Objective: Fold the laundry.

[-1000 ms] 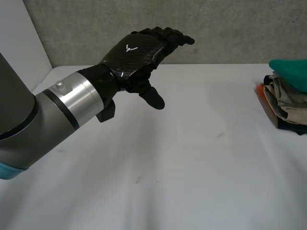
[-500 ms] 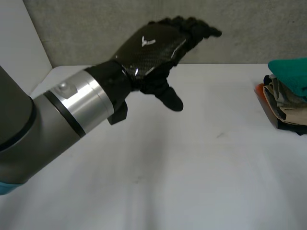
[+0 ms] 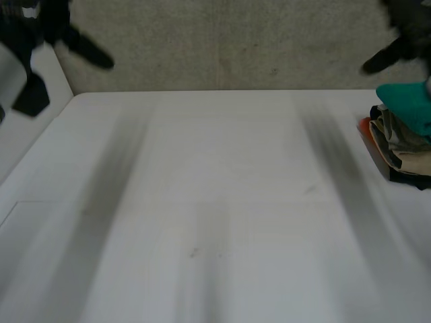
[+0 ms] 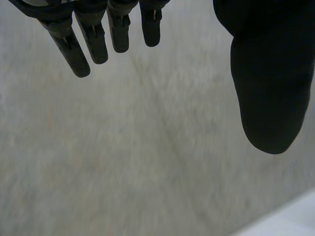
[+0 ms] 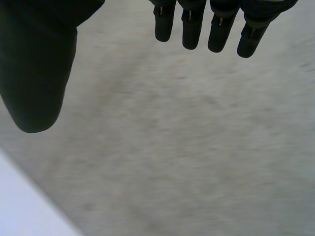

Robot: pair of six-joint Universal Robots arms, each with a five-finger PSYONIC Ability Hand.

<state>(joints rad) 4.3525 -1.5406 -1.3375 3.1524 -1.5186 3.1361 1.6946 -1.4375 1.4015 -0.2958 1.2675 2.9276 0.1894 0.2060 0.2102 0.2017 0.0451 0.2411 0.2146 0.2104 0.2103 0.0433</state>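
Observation:
A stack of folded laundry (image 3: 402,138) sits at the table's right edge, with a teal piece on top, beige ones under it and a dark one at the bottom. My left hand (image 3: 47,33) is raised at the far left, above the table's back corner. In its wrist view the fingers (image 4: 83,42) hang straight and the thumb (image 4: 268,83) stands wide apart, holding nothing. My right hand (image 3: 404,37) is raised at the far right, above the stack. Its fingers (image 5: 211,29) are straight and its thumb (image 5: 37,73) is spread, with nothing between them.
The white table (image 3: 215,215) stretches bare across the middle and front. A grey wall (image 3: 229,44) runs along its back edge; both wrist views face this wall. A white panel (image 3: 34,108) borders the table at the left.
My left hand has swung from over the middle of the table up to the far left. My right hand has come into view at the far right, above the stack.

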